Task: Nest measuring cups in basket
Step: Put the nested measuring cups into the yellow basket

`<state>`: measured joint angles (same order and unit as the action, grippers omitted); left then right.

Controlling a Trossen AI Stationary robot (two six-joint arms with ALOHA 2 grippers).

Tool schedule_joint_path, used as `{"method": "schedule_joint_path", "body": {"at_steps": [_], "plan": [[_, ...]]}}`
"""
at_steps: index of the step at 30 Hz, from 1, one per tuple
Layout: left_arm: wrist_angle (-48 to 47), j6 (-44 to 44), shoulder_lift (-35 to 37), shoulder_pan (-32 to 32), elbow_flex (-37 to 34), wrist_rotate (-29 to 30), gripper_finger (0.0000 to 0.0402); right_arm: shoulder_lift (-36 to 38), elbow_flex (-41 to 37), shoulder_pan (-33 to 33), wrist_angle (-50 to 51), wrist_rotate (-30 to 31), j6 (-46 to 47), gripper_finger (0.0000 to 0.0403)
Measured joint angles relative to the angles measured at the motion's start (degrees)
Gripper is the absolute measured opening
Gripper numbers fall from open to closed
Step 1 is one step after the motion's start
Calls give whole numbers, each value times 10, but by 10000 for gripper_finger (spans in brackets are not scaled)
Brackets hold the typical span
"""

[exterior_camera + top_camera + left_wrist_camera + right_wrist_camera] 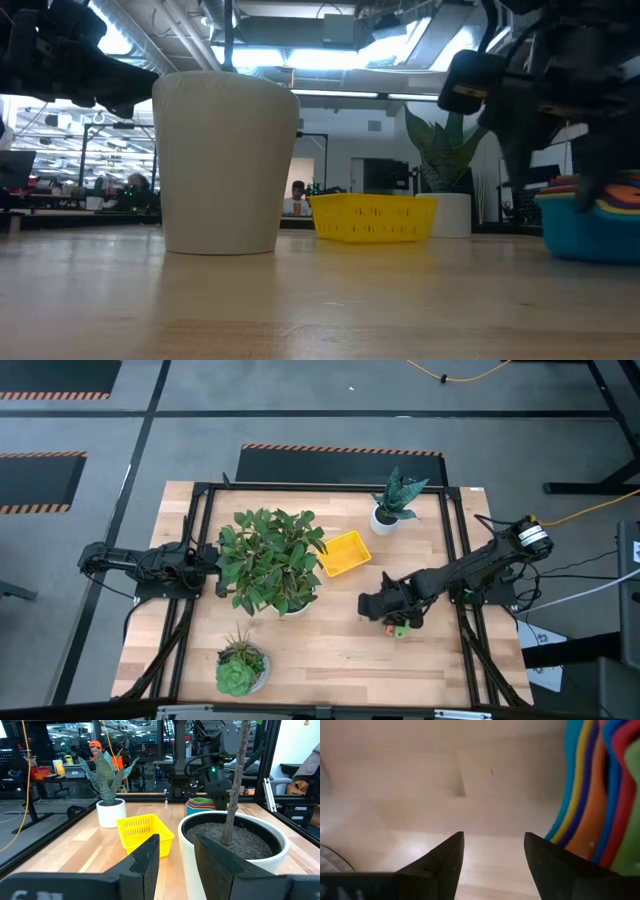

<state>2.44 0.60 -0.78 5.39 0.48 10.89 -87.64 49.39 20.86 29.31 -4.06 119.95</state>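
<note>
- The right claw hangs low over the counter, fingers parted and holding nothing, with the nested measuring cups just beside it; the right wrist view shows bare wood between the fingers. A close from here would likely pinch air or clip the rim and shove the stack.
- The stacked cups sit loosely inside one another, so a grip on one rim could lift a single cup and spill the rest.
- The yellow basket lies well apart, near the big leafy plant and the snake plant; a carry could brush leaves.
- The left claw waits partly open and empty beside the large white pot, a collision risk if it swings.
</note>
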Motion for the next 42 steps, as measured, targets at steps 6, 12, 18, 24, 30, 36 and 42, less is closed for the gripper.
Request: {"method": "schedule_joint_path", "body": {"at_steps": [6,12,18,24,30,36,42], "plan": [[0,0,0,0,0,0,117,0,0,16,24,-48,-6,211],[0,0,0,0,0,0,117,1,0,38,24,-39,-4,211],[0,0,0,0,0,0,117,4,50,41,64,-1,-51,211],[0,0,0,0,0,0,117,4,165,45,303,-1,-107,211],[0,0,0,0,0,0,117,5,232,74,464,1,-123,211],[0,0,0,0,0,0,117,17,234,120,491,0,-119,211],[0,0,0,0,0,0,117,53,233,179,518,53,-81,211]]}}
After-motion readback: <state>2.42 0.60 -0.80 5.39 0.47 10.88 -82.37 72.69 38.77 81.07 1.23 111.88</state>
